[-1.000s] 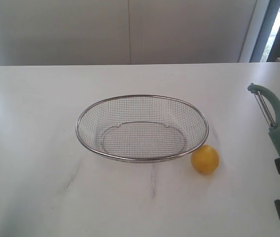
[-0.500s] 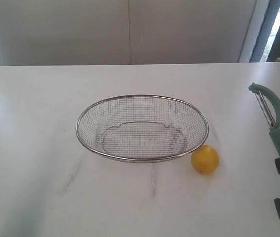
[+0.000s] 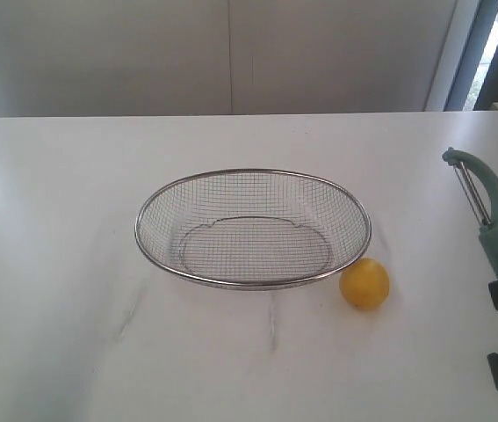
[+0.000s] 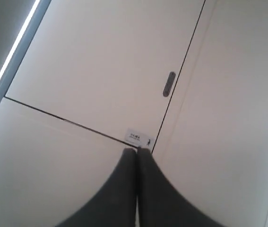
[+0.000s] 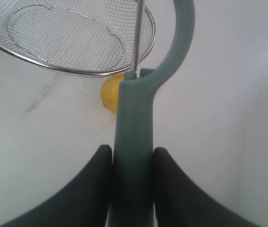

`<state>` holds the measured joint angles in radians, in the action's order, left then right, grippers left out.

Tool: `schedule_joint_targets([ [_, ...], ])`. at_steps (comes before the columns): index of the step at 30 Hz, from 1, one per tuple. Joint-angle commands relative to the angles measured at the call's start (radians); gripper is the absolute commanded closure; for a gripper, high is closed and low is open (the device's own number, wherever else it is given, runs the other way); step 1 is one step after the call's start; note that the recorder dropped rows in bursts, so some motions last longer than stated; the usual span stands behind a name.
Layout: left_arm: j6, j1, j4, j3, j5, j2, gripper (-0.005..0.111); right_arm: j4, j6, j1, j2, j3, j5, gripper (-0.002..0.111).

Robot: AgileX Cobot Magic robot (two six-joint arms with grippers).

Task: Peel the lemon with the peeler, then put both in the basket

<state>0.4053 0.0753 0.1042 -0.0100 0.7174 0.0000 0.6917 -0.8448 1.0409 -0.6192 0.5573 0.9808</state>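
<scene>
The lemon (image 3: 364, 283) lies unpeeled on the white table (image 3: 55, 264), just beside the basket (image 3: 140, 230). Nothing on the table has moved over the last second, so peeling has not begun. The basket is a shallow, empty oval of fine silver mesh. The peeler (image 3: 497, 237), matte teal with a thin metal blade, is clamped by its handle in the right gripper (image 5: 132, 158). The left gripper (image 4: 137, 158) is pinched together, holding nothing. The lemon is smooth and nearly round.
</scene>
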Motion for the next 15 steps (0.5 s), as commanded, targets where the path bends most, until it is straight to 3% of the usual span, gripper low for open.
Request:
schedule_joint_targets([
  [1, 0.006, 0.007, 0.021, -0.093, 0.022, 0.008, 0.107, 0.016, -0.014, -0.006, 0.009, -0.002, -0.015, 0.108],
  [5, 0.010, 0.007, -0.044, -0.216, -0.021, 0.093, 0.107, 0.016, -0.014, -0.006, 0.009, -0.002, -0.015, 0.108],
  [8, 0.038, 0.007, -0.213, -0.314, -0.099, 0.179, 0.107, 0.016, -0.014, -0.006, 0.009, -0.002, -0.015, 0.108],
  [13, 0.179, 0.007, -0.545, -0.504, -0.541, 0.347, 0.107, 0.016, -0.014, -0.006, 0.009, -0.002, -0.015, 0.108],
  [15, 0.192, 0.007, -0.602, -0.560, -0.731, 0.411, 0.107, 0.016, -0.014, -0.006, 0.009, -0.002, -0.015, 0.108],
])
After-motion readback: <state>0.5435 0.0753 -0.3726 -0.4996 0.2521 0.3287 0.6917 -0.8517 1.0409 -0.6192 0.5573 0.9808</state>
